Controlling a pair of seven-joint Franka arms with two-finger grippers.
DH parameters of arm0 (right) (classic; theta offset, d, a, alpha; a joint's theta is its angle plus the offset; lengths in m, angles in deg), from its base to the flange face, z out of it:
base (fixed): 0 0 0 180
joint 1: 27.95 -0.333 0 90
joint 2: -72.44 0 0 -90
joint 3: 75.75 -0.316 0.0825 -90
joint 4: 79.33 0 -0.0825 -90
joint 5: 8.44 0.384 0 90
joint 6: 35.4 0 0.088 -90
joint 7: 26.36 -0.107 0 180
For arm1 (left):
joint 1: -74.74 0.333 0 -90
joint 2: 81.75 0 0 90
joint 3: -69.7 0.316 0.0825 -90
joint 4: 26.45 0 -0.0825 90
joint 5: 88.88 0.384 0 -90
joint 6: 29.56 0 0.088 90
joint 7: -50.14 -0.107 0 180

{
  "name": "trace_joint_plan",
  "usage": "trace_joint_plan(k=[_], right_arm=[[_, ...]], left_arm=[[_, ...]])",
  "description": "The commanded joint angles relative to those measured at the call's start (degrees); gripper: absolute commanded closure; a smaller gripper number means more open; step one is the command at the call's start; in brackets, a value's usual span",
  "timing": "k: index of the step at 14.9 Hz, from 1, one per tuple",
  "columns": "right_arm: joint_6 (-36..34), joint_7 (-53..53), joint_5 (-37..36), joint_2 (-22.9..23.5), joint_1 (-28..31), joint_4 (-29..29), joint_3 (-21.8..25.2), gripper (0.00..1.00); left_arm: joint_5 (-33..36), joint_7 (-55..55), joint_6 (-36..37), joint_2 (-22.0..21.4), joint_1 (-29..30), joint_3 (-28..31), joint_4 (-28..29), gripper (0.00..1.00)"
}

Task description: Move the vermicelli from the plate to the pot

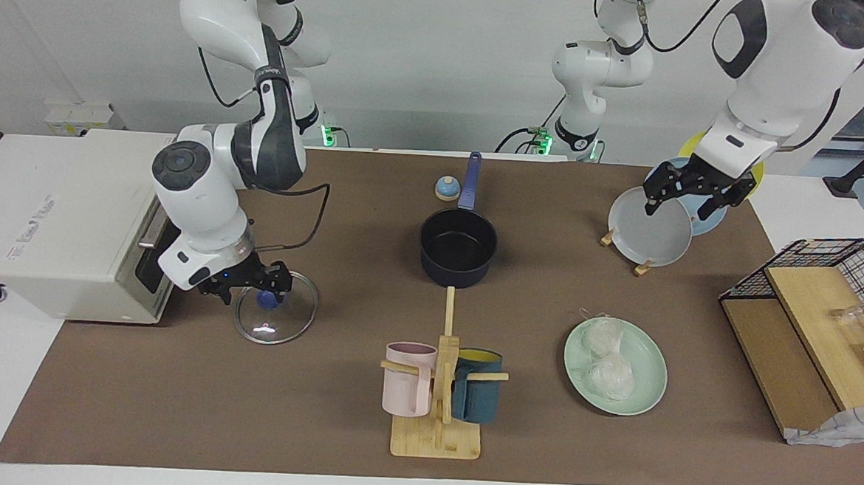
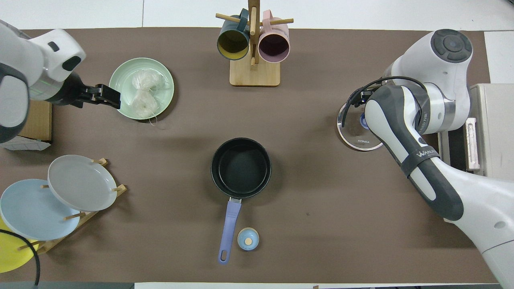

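Observation:
Two whitish vermicelli bundles (image 1: pixel 607 355) (image 2: pixel 142 94) lie on the mint-green plate (image 1: pixel 650 391) (image 2: pixel 166 80), toward the left arm's end of the table. The dark pot (image 1: pixel 458 244) (image 2: pixel 241 166) stands empty mid-table, its blue handle (image 1: pixel 471 178) pointing toward the robots. My left gripper (image 1: pixel 685 208) (image 2: pixel 112 96) is open and empty, up in the air near the mint plate. My right gripper (image 1: pixel 263 289) is in the air above a blue-knobbed glass lid (image 1: pixel 276 327) (image 2: pixel 355 138) lying on the table; in the overhead view the arm partly hides it.
A mug tree (image 1: pixel 439 391) with a pink and a teal mug stands farther from the robots than the pot. A rack holds a grey plate (image 1: pixel 651 232), a light-blue one and a yellow one. A small blue cap (image 1: pixel 446 189) lies by the handle. A white oven (image 1: pixel 70 223) and a wire shelf (image 1: pixel 820 314) stand at the table ends.

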Motion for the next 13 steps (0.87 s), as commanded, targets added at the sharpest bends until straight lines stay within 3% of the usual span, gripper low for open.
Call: trace_joint_plan(k=[1, 5, 8, 10, 13], right_arm=[[2.7, 0.8, 1.0, -1.9, 0.2, -5.0, -0.2, 0.0], [2.8, 0.8, 1.0, -2.5, 0.0, -6.9, -0.2, 0.0], [1.8, 1.3, 0.9, -2.9, 0.0, -7.1, -0.2, 0.01], [1.7, 1.3, 0.9, -2.9, -0.1, -7.1, -0.2, 0.13], [1.4, 1.3, 0.8, -2.9, -0.4, -7.0, -0.2, 0.46]], left_arm=[[0.4, 0.5, -6.4, 5.6, -0.5, 0.5, -1.0, 0.0], [2.4, 0.0, -15.5, 12.7, -2.1, 0.5, -0.9, 0.0], [2.7, -0.1, -17.9, 14.3, -2.6, 0.5, 0.4, 0.0], [2.7, -0.1, -19.4, 14.8, -3.4, 0.5, 2.0, 0.0], [3.3, -0.1, -21.3, 15.2, -3.4, 0.5, 2.7, 0.03]])
